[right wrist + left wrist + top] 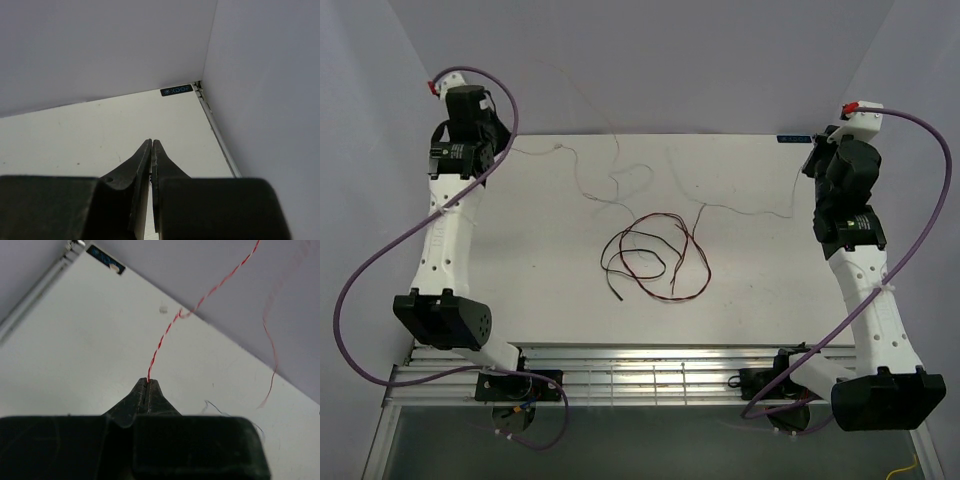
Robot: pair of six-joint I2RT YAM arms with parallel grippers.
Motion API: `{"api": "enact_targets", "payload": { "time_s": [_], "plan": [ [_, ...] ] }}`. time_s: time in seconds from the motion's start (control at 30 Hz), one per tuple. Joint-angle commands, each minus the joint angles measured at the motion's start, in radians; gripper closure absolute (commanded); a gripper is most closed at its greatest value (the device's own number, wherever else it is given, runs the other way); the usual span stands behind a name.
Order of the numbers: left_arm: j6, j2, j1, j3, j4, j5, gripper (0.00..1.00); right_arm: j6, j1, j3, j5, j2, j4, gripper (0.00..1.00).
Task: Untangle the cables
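- The loose coil of thin black and red cables [655,258] is laid at the middle of the flat white table [520,290].
- The thin pale wires [612,182] are strung behind it, towards both far corners.

White table [520,285], loose tangle of red, black and pale cables [650,250] on it.

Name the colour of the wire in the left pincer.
The wire is red and white, twisted in a spiral stripe; best seen in the left wrist view.
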Motion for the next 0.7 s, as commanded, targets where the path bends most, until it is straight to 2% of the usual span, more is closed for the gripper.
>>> {"api": "enact_targets", "payload": {
  "time_s": [0.0, 0.03, 0.17, 0.33, 0.53, 0.63, 0.67],
  "plan": [
    [0.06, -0.032, 0.05, 0.127, -0.044, -0.071, 1.0, -0.029, -0.051, 0.048, 0.041, -0.021, -0.002, 0.92],
    [0.066, -0.021, 0.103, 0.184, -0.056, -0.078, 1.0, -0.03, -0.061, 0.053, 0.043, -0.024, -0.005, 0.92],
    [0.081, 0.052, 0.192, 0.302, -0.119, -0.07, 1.0, -0.046, -0.123, 0.084, 0.061, -0.027, -0.031, 0.92],
    [0.133, 0.046, 0.206, 0.292, -0.052, 0.098, 1.0, -0.039, -0.15, 0.094, -0.052, -0.027, -0.031, 0.92],
    [0.149, 0.023, 0.206, 0.278, -0.012, 0.21, 1.0, -0.033, -0.15, 0.111, -0.195, 0.0, -0.033, 0.92],
    [0.134, -0.001, 0.208, 0.246, 0.013, 0.363, 1.0, -0.015, -0.151, 0.12, -0.242, 0.014, -0.033, 0.92],
    [0.123, -0.006, 0.208, 0.238, 0.031, 0.505, 1.0, -0.009, -0.152, 0.124, -0.261, 0.019, -0.03, 0.92]
  ]
}}
